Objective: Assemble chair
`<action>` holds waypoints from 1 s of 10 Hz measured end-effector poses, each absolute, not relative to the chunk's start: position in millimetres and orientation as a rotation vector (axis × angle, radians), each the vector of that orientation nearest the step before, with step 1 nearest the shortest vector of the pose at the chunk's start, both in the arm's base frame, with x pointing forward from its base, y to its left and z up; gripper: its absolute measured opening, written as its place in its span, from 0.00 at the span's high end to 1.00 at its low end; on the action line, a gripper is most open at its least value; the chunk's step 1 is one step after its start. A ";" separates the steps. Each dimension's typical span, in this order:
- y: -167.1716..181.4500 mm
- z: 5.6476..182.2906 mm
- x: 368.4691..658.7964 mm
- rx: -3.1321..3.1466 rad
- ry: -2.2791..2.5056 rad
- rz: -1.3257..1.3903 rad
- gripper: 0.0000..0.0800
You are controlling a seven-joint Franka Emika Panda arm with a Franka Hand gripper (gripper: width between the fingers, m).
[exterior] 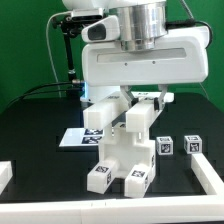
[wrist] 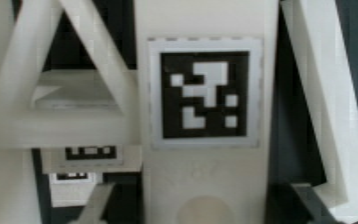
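Note:
A partly joined chair (exterior: 118, 160) of chunky white pieces lies tipped over at the table's middle, with tags low on its front. My gripper (exterior: 133, 104) comes down from above and is shut on a level white chair post (exterior: 137, 125) at the chair's top. In the wrist view this post (wrist: 206, 60) fills the middle and carries a square tag (wrist: 206, 92). My gripper (wrist: 206, 205) has a dark finger on each side of the post. Slanted braces of the chair frame (wrist: 51, 90) lie beside it. The gripper's body is above the post in the exterior view.
The marker board (exterior: 72, 139) lies flat behind the chair at the exterior view's left. Two small tagged white blocks (exterior: 166, 147) (exterior: 192, 145) sit on the black table at the right. White rails (exterior: 6, 176) (exterior: 210, 176) border the front corners. Cables hang at the back left.

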State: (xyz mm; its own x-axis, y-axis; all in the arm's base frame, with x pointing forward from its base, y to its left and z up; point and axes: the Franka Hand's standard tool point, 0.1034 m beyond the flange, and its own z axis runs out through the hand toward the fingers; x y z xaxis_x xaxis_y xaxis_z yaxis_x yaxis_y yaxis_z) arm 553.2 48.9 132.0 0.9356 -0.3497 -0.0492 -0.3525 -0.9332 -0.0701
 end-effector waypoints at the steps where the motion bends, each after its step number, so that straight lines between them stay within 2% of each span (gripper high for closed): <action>1: 49.1 132.4 551.6 -3.004 0.562 0.050 0.64; 10: 47.8 130.8 542.1 -3.001 0.577 0.099 0.64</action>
State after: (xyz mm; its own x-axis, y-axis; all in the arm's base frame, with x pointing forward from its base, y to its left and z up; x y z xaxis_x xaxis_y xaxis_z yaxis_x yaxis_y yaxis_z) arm 542.1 47.8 130.8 0.9268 -0.3669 -0.0795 -0.3724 -0.9254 -0.0702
